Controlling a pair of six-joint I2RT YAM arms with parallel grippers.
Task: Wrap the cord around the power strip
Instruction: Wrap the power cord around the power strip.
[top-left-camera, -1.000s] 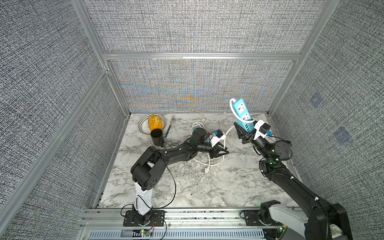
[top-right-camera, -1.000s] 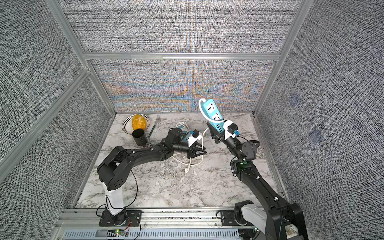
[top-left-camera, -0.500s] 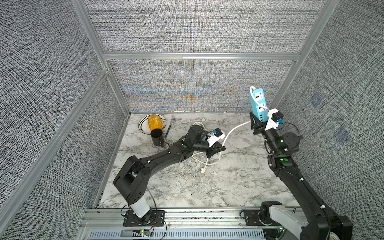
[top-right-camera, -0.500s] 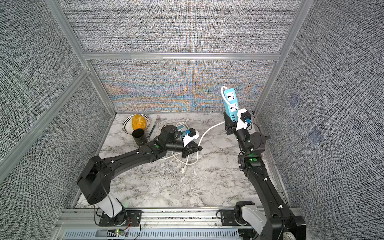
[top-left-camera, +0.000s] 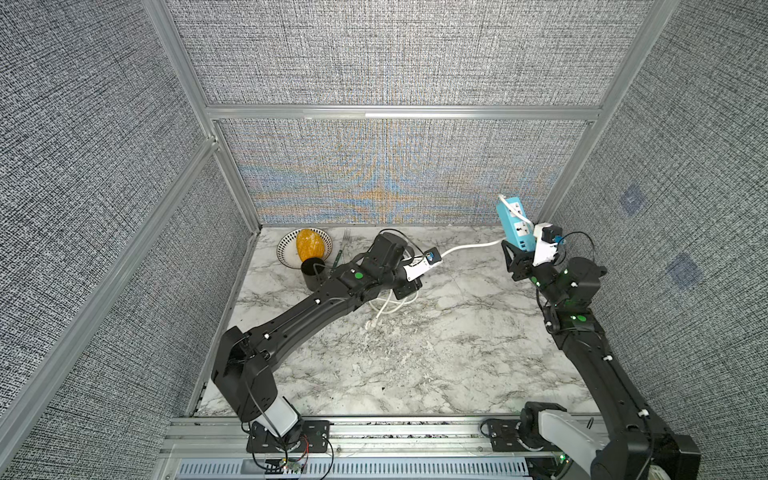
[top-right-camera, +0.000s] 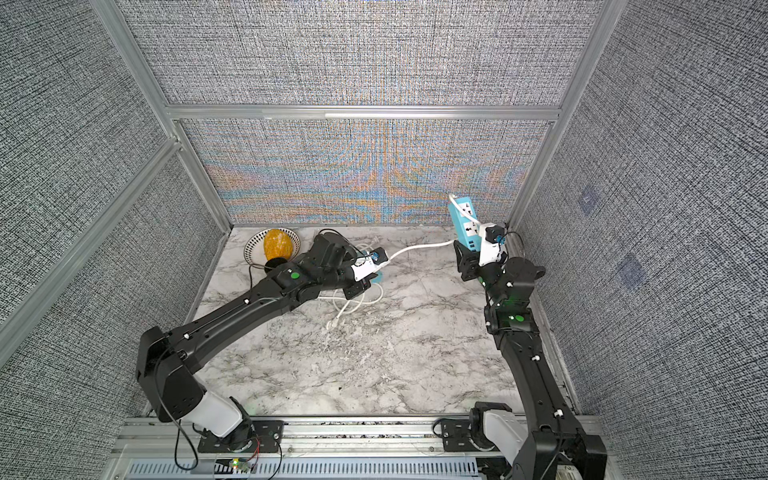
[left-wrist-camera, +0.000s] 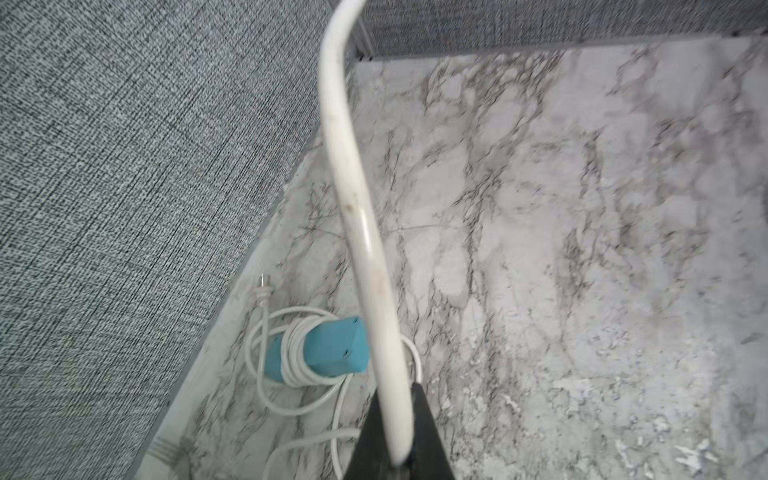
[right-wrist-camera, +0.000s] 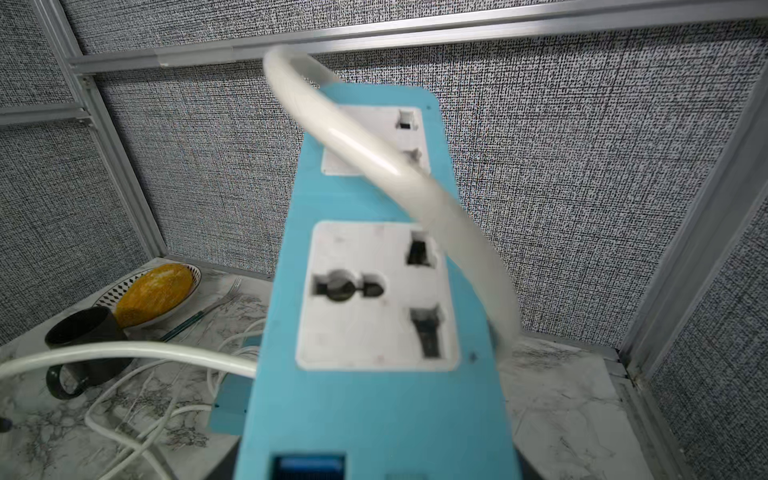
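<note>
The blue power strip (top-left-camera: 513, 222) (top-right-camera: 465, 224) (right-wrist-camera: 374, 395) is held roughly level in the air at the back right, with my right gripper (top-left-camera: 517, 255) (top-right-camera: 467, 257) shut on its near end. The white cord (right-wrist-camera: 374, 158) leaves the strip's far end, slants across its socket face and passes behind it. From there the cord (top-left-camera: 469, 247) (top-right-camera: 419, 247) runs fairly taut to the left. My left gripper (top-left-camera: 422, 282) (top-right-camera: 368, 286) (left-wrist-camera: 395, 436) is shut on the cord (left-wrist-camera: 357, 216) above the table's back middle. Loose loops of cord (top-left-camera: 386, 305) lie under that gripper.
A second blue strip (left-wrist-camera: 332, 349) (top-right-camera: 376, 277), wound with its own cord, lies on the table under the left gripper. A patterned bowl (top-left-camera: 286, 257) with a yellow object, a black mug (top-left-camera: 311, 272) and a fork (top-left-camera: 343, 245) stand at the back left. The right wall is close to the right arm.
My right gripper has carried the power strip to the right, toward the back right corner. My left gripper has shut on the cord, which now stretches between the two grippers.
</note>
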